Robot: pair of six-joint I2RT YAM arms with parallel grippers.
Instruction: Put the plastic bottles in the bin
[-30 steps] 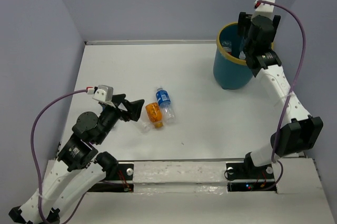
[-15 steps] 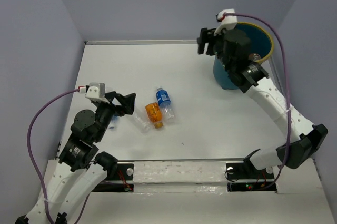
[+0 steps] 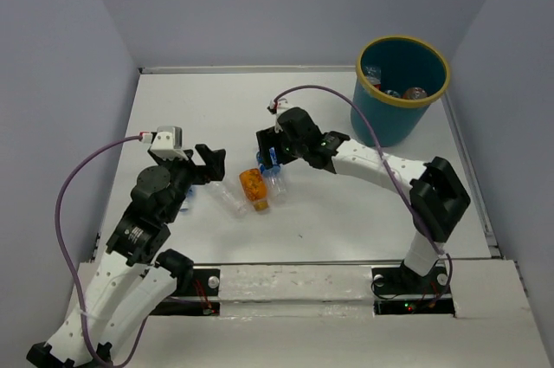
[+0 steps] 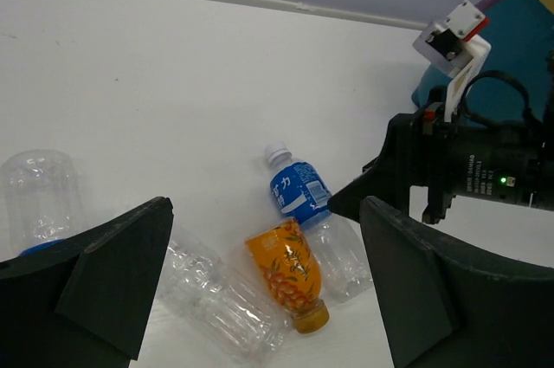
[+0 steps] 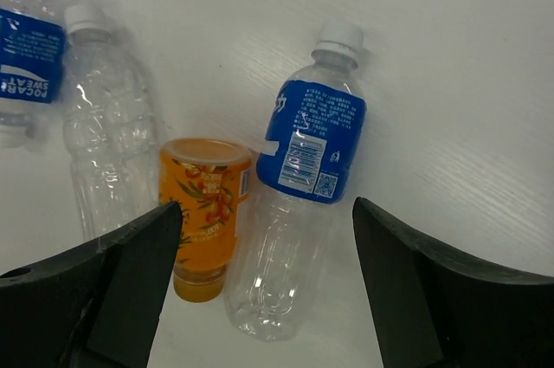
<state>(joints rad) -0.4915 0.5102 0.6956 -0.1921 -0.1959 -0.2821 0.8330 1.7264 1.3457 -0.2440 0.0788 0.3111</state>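
The teal bin (image 3: 381, 121) with a yellow rim stands at the back right, with a few bottles inside. A blue-labelled bottle (image 3: 272, 165), an orange bottle (image 3: 252, 188) and a clear bottle (image 3: 227, 203) lie together mid-table. Another clear bottle with a blue label (image 3: 184, 200) lies beside my left arm. My right gripper (image 3: 268, 148) is open and empty, just above the blue-labelled bottle (image 5: 307, 156), with the orange bottle (image 5: 203, 199) to its left. My left gripper (image 3: 206, 163) is open and empty, facing the group (image 4: 290, 268).
In the right wrist view a clear bottle (image 5: 108, 125) and a blue-labelled one (image 5: 26, 56) lie at the left. The right arm (image 4: 459, 169) and the bin (image 4: 519, 39) show in the left wrist view. Purple walls close the table at the back and sides.
My right arm has swung from over the bin down to the bottles mid-table. My left gripper has turned and shifted slightly towards the back.
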